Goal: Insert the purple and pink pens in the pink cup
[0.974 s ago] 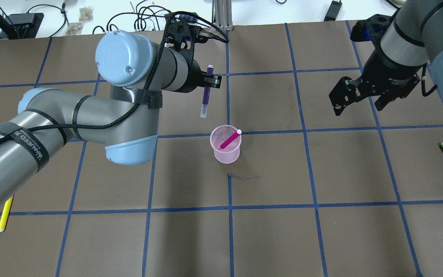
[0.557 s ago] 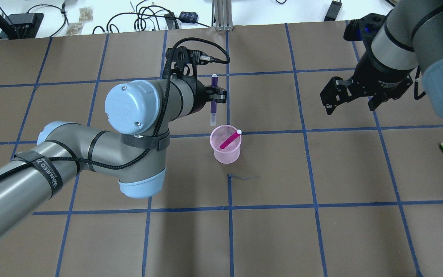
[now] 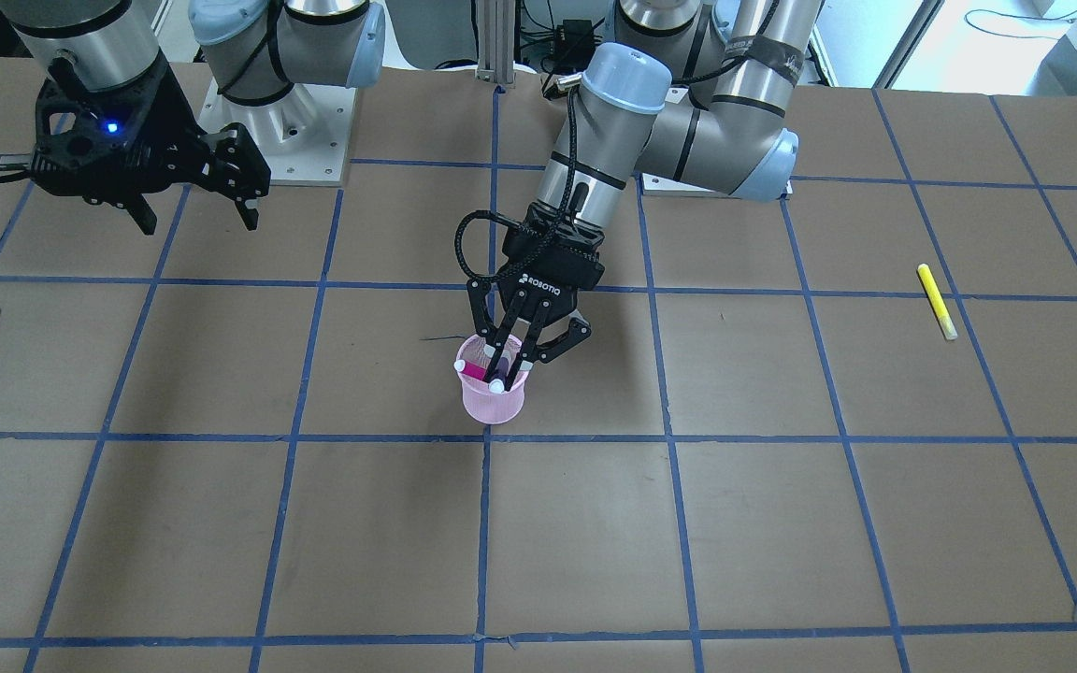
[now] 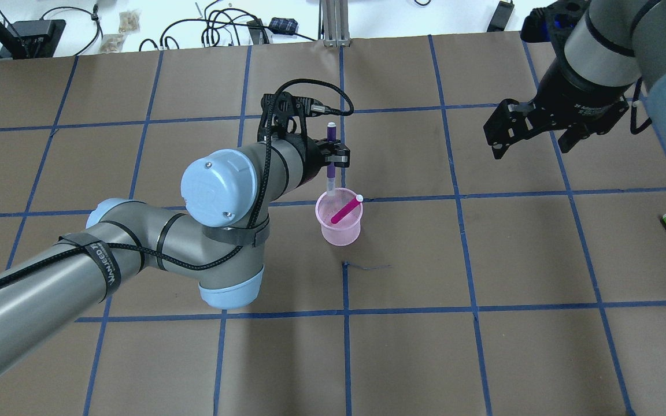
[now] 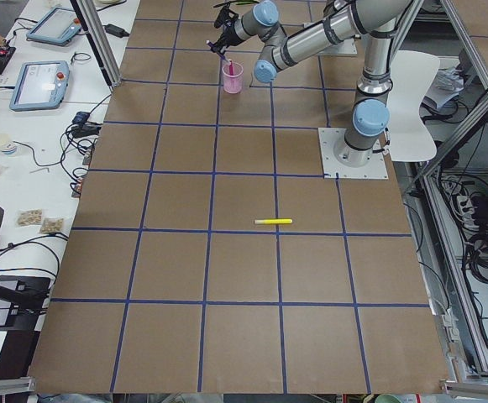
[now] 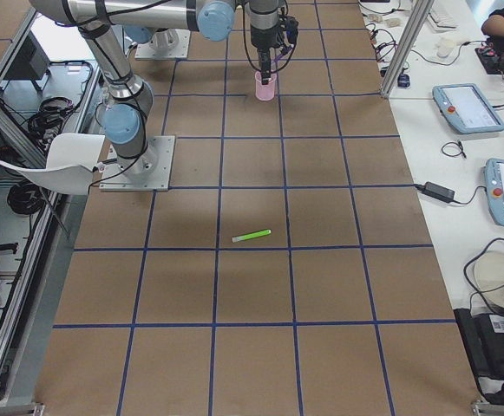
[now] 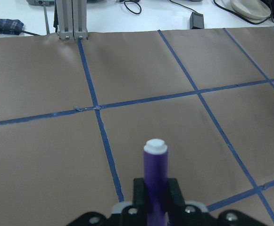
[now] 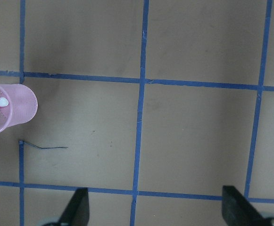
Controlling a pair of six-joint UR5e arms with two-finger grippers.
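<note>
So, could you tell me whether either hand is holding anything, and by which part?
The left hand grips the slim purple plastic pen by its upper barrel, below the white end. The right hand is open and empty.

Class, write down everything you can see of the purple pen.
The purple pen has a purple barrel, a white top end and a pale lower section. It is tilted, clamped at mid-barrel by the left gripper, with its lower end at the mouth of the pink cup.
</note>
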